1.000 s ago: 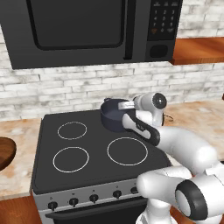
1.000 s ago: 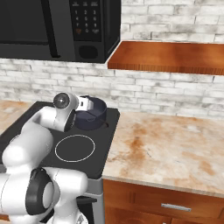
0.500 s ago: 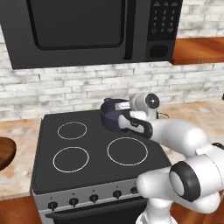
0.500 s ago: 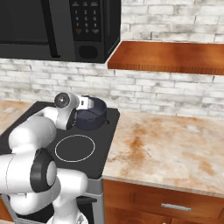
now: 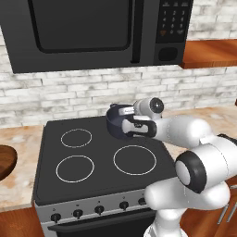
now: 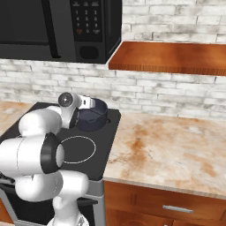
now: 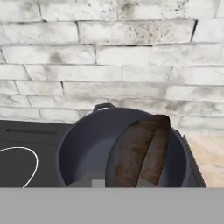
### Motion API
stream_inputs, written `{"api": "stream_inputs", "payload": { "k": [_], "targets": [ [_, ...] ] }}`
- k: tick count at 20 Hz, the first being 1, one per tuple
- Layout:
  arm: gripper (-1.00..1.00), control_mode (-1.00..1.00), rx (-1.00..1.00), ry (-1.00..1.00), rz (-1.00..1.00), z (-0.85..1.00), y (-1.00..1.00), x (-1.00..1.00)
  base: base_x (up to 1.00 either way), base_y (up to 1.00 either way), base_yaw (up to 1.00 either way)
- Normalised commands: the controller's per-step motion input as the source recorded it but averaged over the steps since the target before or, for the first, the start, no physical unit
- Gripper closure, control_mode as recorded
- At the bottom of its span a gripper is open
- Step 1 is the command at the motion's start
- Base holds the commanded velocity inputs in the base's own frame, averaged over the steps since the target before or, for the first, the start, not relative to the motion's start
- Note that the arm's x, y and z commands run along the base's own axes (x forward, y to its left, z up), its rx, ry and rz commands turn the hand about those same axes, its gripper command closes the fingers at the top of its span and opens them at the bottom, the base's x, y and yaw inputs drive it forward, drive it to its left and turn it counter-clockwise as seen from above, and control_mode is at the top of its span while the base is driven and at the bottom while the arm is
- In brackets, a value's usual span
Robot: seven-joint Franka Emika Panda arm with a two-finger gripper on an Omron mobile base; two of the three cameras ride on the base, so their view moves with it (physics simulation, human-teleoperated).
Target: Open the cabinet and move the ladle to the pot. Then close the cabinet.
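- Left base view: the black glass stove top [image 5: 92, 157] with three visible white rings fills the middle, and a black microwave [image 5: 92, 32] hangs above it against the whitewashed brick wall [image 5: 69, 92].
- To the right of the stove lies the mottled tan stone counter [image 6: 172, 150], with a reddish-brown wooden underside of a wall unit [image 6: 170, 57] above it. I cannot tell from these views whether its doors stand open or shut.
- The small round dark grey-blue metal pot [image 5: 118, 124] stands upright on the stove's far right corner, close to the brick wall. In the hand view one short loop handle of the pot [image 7: 103, 106] points toward the wall.
- The rusty brown curved scoop of the ladle [image 7: 140, 151] sits inside the pot, reaching from the near rim up toward the far right rim. Its long axis runs from the hand outward toward the wall and leans slightly right; its hollow side faces left. The ladle's handle is hidden.
- The white arm's two-finger gripper [image 5: 124, 112] hangs just over the pot's near rim, aimed toward the wall; in the right base view the gripper [image 6: 90, 103] sits at the pot's left edge.
- The jaws stand together; the frames hide the fingertips, so whether they pinch the ladle I cannot tell.
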Motion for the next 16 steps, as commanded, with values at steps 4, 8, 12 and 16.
{"api": "stream_inputs", "payload": {
  "k": [4, 8, 12, 16],
  "targets": [
    [-1.00, -1.00, 0.00, 0.00, 0.02, -0.22, 0.04, 0.03, 0.00, 0.00, 0.00],
    [-1.00, -1.00, 0.00, 0.00, 0.01, -0.19, 0.11, 0.09, 0.00, 0.00, 0.00],
    [-1.00, -1.00, 0.00, 0.00, 0.01, -0.08, 0.04, 0.16, 0.00, 0.00, 0.00],
    [-1.00, -1.00, 0.00, 0.00, 0.00, 0.00, 0.00, 0.18, 0.00, 0.00, 0.00]
  ]
}}
